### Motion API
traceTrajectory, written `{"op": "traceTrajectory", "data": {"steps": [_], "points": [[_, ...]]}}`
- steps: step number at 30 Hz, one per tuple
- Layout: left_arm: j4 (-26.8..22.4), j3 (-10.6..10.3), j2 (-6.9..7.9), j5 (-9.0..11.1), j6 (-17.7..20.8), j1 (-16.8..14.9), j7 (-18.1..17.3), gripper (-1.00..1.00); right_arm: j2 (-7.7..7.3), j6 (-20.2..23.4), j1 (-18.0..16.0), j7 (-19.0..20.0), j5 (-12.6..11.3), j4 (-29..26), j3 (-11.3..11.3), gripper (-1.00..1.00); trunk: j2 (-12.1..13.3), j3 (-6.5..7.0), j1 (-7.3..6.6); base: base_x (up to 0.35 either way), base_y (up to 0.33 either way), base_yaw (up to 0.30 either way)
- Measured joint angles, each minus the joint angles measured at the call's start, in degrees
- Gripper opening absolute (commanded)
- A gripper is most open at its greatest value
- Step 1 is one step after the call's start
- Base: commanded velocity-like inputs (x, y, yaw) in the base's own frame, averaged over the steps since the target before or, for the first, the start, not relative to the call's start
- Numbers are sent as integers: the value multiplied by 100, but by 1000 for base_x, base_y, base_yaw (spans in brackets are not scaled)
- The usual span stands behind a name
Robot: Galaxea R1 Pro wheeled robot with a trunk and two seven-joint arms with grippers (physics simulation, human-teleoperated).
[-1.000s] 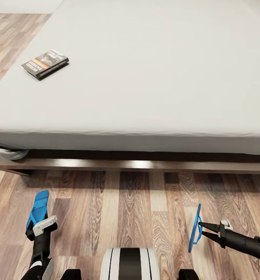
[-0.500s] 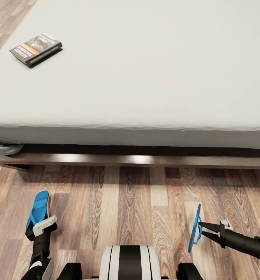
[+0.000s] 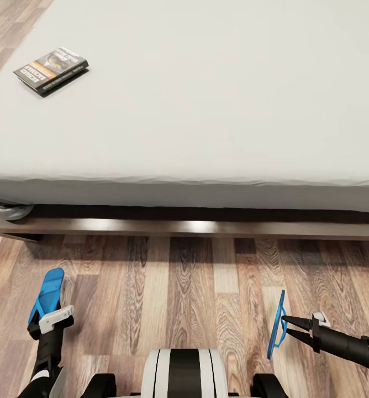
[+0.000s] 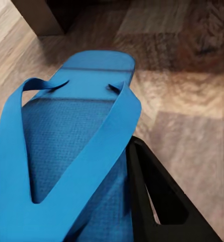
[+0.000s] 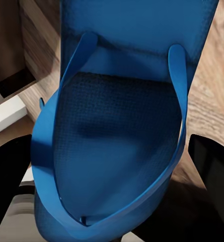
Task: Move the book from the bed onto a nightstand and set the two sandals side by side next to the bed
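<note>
The book (image 3: 51, 68) lies flat on the white mattress of the bed (image 3: 206, 110), toward its far left. Two blue sandals are held above the wood floor in front of the bed's dark frame (image 3: 206, 228). My left gripper (image 3: 42, 325) is shut on one sandal (image 3: 45, 294), which points toward the bed. In the left wrist view, that sandal (image 4: 76, 131) lies between the black fingers (image 4: 157, 201), straps up. My right gripper (image 3: 285, 325) is shut on the other sandal (image 3: 277, 323), which stands on edge. The right wrist view has this sandal (image 5: 122, 126) between two black fingers (image 5: 212, 166).
A strip of wood plank floor (image 3: 190, 287) runs between the bed frame and my base (image 3: 184, 373). A grey-white fold of cloth (image 3: 5, 211) pokes out under the mattress at the left. More floor (image 3: 8, 22) shows past the bed's left side.
The head view shifted first, sliding the book up and to the left in the picture. Since then my left arm has swung slightly left with its sandal. The right arm holds still.
</note>
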Motion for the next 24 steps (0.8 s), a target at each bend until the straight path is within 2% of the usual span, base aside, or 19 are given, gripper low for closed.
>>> {"op": "traceTrajectory", "data": {"steps": [1, 2, 3, 6, 11, 19, 24], "points": [[0, -74, 6, -98, 7, 0, -2, -100, 2, 0, 0, -1, 3, 0, 0, -100, 0, 0, 0, 0, 0, 0], [3, -178, 10, -322, 29, 1, 0, -100, 4, -3, 0, -2, 5, 0, 0, -100, 0, 0, 0, 0, 0, 0], [3, -211, 10, -457, 38, 0, 4, -100, 5, -5, 0, -2, 7, 0, 0, -100, 0, 0, 0, 0, 0, 0], [3, -249, 8, -666, 52, 0, 20, -100, 5, -8, 0, -4, 8, 0, 0, -100, 0, 0, 0, 0, 0, 0], [3, -259, 7, -740, 60, -1, 28, -100, 6, -5, 0, -3, 8, 0, 0, -100, 0, 0, 0, 0, 0, 0], [5, -250, 19, -747, 61, -1, 33, -100, 4, -2, 0, -3, 9, 0, 0, -100, 0, 0, 0, 0, 0, 0], [12, -244, 70, -732, 62, -1, 28, -100, 4, -9, 0, -3, 13, 1, 2, -100, -6, -110, 13, 0, 0, 0]]}}
